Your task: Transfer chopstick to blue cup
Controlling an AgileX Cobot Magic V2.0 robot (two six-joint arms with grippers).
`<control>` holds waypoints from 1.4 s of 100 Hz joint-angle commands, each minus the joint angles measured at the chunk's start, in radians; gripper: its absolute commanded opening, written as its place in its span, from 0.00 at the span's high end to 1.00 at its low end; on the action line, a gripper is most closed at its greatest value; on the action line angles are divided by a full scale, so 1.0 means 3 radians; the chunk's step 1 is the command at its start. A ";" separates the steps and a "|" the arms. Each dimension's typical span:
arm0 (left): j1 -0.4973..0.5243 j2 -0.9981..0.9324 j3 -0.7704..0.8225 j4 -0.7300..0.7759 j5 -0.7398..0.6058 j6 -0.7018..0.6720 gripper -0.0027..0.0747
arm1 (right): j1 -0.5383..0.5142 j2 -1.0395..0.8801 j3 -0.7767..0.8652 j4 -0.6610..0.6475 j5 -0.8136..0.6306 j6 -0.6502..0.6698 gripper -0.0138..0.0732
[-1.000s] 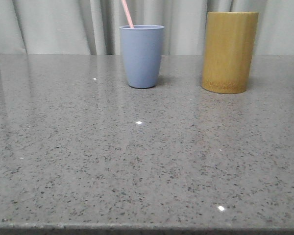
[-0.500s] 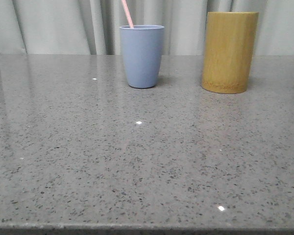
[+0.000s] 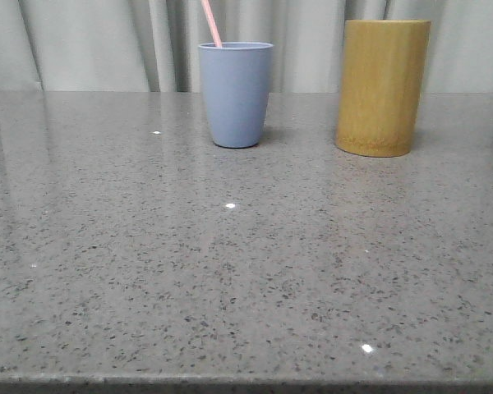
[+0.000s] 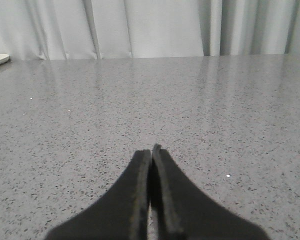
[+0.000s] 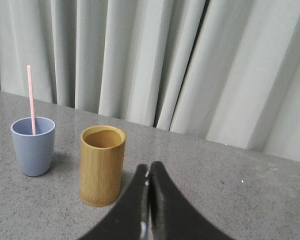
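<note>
You find the chopstick (image 3: 212, 23) standing inside the blue cup (image 3: 236, 94), leaning on its rim; the bamboo cylinder (image 3: 383, 86) beside the cup appears empty; left hand (image 4: 151, 152) and right hand (image 5: 148, 170) both pressed together, holding nothing; transfer judged complete.

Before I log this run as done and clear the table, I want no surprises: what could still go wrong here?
1. The chopstick stands in the blue cup leaning on the rim, well above it; a knock could tip it out or topple the cup.
2. The bamboo cylinder stands beside the cup, so reaching for one might bump the other.
3. The right gripper, jaws shut, hangs near the cylinder; a careless move could hit it.
</note>
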 commanded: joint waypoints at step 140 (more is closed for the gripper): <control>0.0009 -0.0112 0.0027 -0.0033 -0.0279 -0.0007 0.99 | -0.1709 -0.1066 0.2646 0.1598 -0.2140 -0.0780 0.91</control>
